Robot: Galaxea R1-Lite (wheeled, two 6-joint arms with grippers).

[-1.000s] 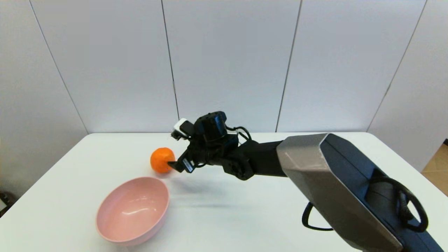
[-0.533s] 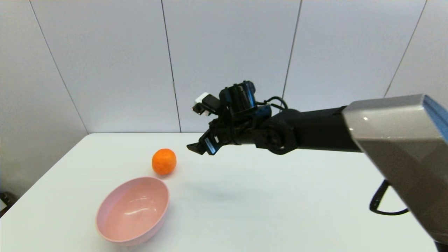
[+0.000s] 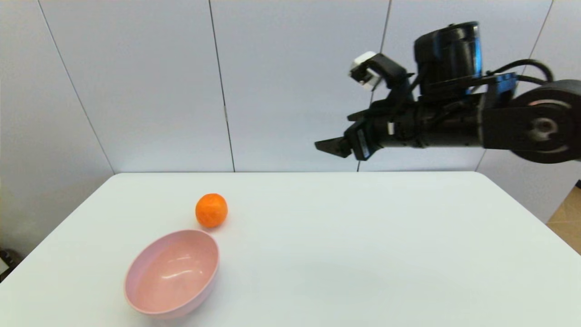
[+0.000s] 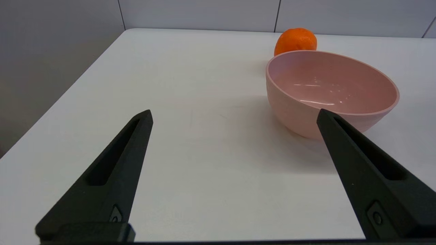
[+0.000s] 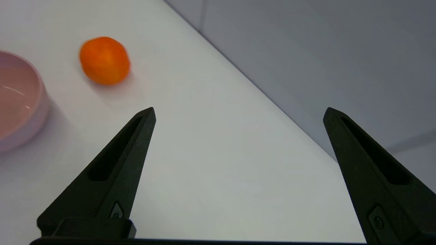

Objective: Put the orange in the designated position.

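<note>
The orange [image 3: 211, 210] rests on the white table just behind the pink bowl [image 3: 171, 271], outside it. It also shows in the left wrist view as the orange [image 4: 295, 40] beyond the bowl [image 4: 332, 92], and in the right wrist view as the orange [image 5: 105, 60] beside the bowl's rim [image 5: 39, 98]. My right gripper [image 3: 333, 147] hangs high above the table, far right of the orange, open and holding nothing; its fingers [image 5: 112, 166] stand wide apart. My left gripper [image 4: 235, 119] is open low over the table's near left, empty, out of the head view.
The white table [image 3: 340, 254] ends at a grey panelled wall behind and at drop-off edges left and right. The bowl is empty.
My right gripper has pulled away from the orange, rising and swinging right and toward me. The orange stays put behind the bowl.
</note>
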